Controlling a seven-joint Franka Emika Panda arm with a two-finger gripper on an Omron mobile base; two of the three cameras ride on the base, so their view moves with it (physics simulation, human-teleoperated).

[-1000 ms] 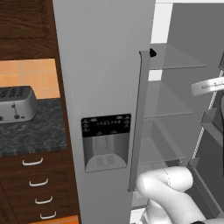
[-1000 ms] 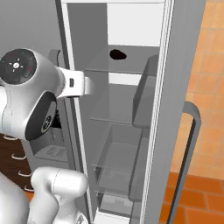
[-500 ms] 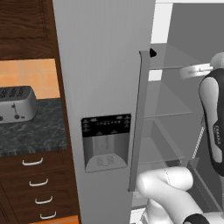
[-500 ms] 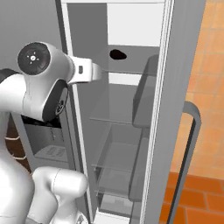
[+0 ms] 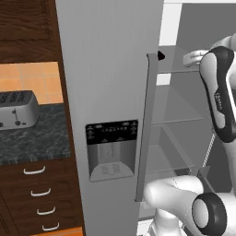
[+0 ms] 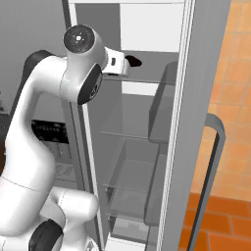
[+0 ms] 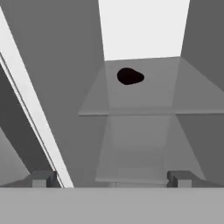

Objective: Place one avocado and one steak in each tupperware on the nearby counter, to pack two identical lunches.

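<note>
1. Your avocado point(image 7: 130, 76), a dark lump, lies on an upper glass shelf point(image 7: 144, 100) inside the open fridge point(image 6: 147, 147), towards the back
2. Your gripper point(image 7: 111, 178) is spread wide, holding nothing, and faces the avocado from well short of it
3. A toaster point(image 5: 17, 109) stands on the dark worktop point(image 5: 32, 140), left of the fridge
</note>
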